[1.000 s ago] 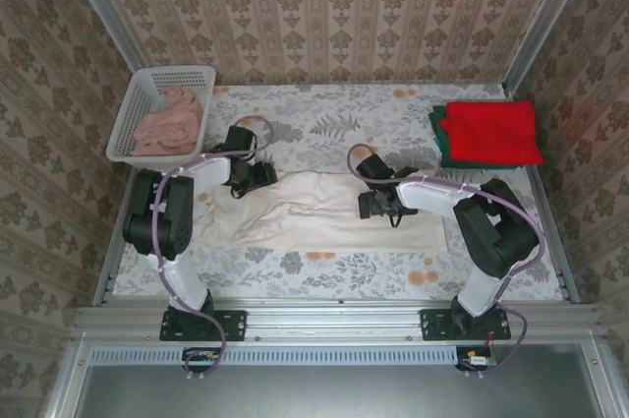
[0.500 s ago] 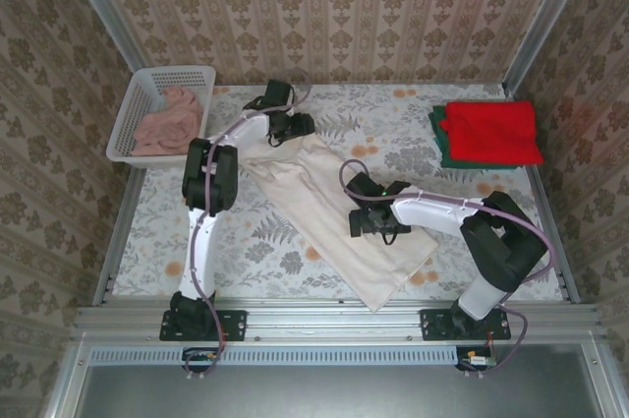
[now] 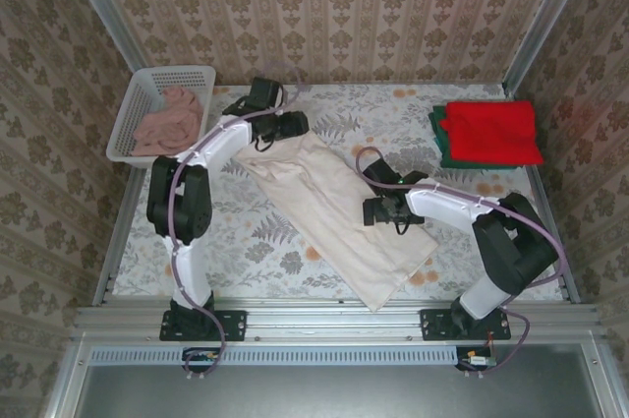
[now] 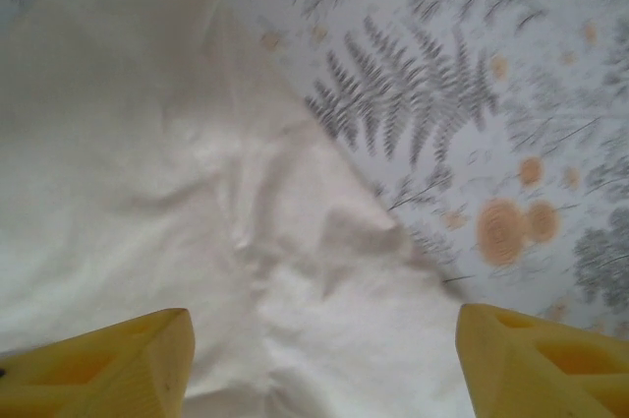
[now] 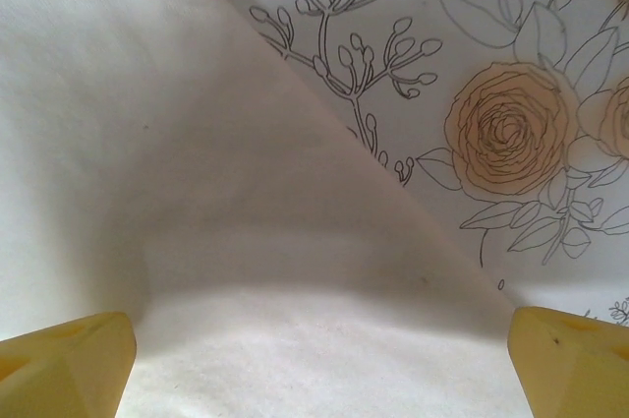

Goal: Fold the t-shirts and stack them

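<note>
Cream t-shirt (image 3: pixel 334 216): lying diagonally, right of basket (image 3: pixel 169 71)
Left gripper (image 4: pixel 324 334): hanging released, nearer basket
Right gripper (image 5: pixel 324 334): hanging released, farther off

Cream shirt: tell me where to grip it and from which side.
Probably its far narrow end, at the edge, from above: the cream shirt lies flat as a long diagonal strip, and the open left gripper hangs over that edge.
</note>
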`<state>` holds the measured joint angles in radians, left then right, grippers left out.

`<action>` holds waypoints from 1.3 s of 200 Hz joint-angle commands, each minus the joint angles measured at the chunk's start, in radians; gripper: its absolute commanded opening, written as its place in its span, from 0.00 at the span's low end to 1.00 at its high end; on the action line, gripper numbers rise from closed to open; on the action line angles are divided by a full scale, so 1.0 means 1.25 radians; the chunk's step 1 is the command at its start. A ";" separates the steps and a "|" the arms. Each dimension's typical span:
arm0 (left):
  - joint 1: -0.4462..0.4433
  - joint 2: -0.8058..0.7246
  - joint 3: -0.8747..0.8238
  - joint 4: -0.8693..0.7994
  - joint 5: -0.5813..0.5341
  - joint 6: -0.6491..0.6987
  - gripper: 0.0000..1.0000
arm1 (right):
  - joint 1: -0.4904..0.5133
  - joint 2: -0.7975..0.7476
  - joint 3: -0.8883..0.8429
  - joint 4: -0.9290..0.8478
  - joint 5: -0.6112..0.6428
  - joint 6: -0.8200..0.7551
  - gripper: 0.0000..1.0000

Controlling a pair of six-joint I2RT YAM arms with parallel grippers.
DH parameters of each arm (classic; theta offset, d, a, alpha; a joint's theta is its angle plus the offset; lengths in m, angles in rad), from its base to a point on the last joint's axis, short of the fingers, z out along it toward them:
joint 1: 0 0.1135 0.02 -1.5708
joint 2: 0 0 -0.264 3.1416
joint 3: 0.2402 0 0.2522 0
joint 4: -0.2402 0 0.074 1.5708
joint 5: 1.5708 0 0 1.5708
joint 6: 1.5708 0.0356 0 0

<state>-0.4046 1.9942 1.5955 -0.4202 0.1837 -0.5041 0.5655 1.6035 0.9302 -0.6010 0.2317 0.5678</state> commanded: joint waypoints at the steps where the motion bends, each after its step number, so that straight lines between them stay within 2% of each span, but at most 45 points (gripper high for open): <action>1: 0.022 0.093 -0.033 0.037 0.003 -0.049 0.68 | -0.003 0.013 -0.010 0.009 -0.001 -0.022 0.99; 37: 0.021 0.211 0.070 0.037 0.013 -0.064 0.67 | -0.004 -0.030 -0.051 0.021 -0.013 -0.009 1.00; 65: 0.020 0.333 0.224 0.001 0.035 -0.063 0.66 | -0.002 -0.077 -0.091 0.033 -0.062 0.012 1.00; 85: 0.010 0.448 0.410 -0.095 0.021 -0.050 0.66 | -0.001 -0.124 -0.125 0.041 -0.112 0.022 1.00; 102: 0.002 0.550 0.590 -0.165 0.048 -0.044 0.65 | -0.002 -0.176 -0.156 0.042 -0.141 0.029 1.00; 124: -0.011 0.632 0.747 -0.176 0.082 -0.051 0.65 | -0.004 -0.251 -0.177 0.017 -0.152 0.033 1.00; 141: -0.016 0.656 0.794 -0.135 0.121 -0.060 0.66 | -0.006 -0.279 -0.177 0.003 -0.154 0.033 1.00; 159: -0.021 0.645 0.787 -0.088 0.157 -0.072 0.67 | -0.006 -0.285 -0.176 0.008 -0.137 0.033 1.00; 172: -0.030 0.633 0.775 -0.025 0.230 -0.080 0.67 | -0.012 -0.264 -0.171 0.011 -0.110 0.038 1.00; 186: -0.036 0.605 0.777 -0.024 0.278 -0.060 0.67 | -0.023 -0.223 -0.151 0.012 -0.083 0.035 1.00; 188: -0.054 0.598 0.775 -0.026 0.279 -0.056 0.67 | -0.025 -0.216 -0.148 0.012 -0.078 0.035 1.00; 215: -0.074 0.446 0.665 -0.033 0.255 0.011 0.73 | -0.051 -0.117 -0.107 0.026 -0.044 0.011 1.00; 221: -0.070 0.405 0.629 -0.029 0.247 0.016 0.76 | -0.051 -0.098 -0.102 0.036 -0.043 0.003 1.00; 229: -0.064 0.349 0.576 -0.014 0.239 0.021 0.87 | -0.052 -0.074 -0.098 0.047 -0.048 -0.003 1.00; 236: -0.056 0.299 0.512 -0.003 0.220 0.022 0.94 | -0.052 -0.055 -0.096 0.048 -0.052 -0.003 1.00; 254: -0.046 0.147 0.321 0.050 0.174 0.027 1.00 | -0.050 -0.026 -0.109 0.092 -0.099 0.005 0.99; 260: -0.019 0.097 0.254 0.060 0.149 0.024 1.00 | -0.046 -0.025 -0.118 0.108 -0.120 0.012 0.99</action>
<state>-0.5022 2.3898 2.1147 -0.4408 0.4454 -0.5041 0.5018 1.5429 0.7887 -0.5293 0.1333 0.5800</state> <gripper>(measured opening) 0.989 0.995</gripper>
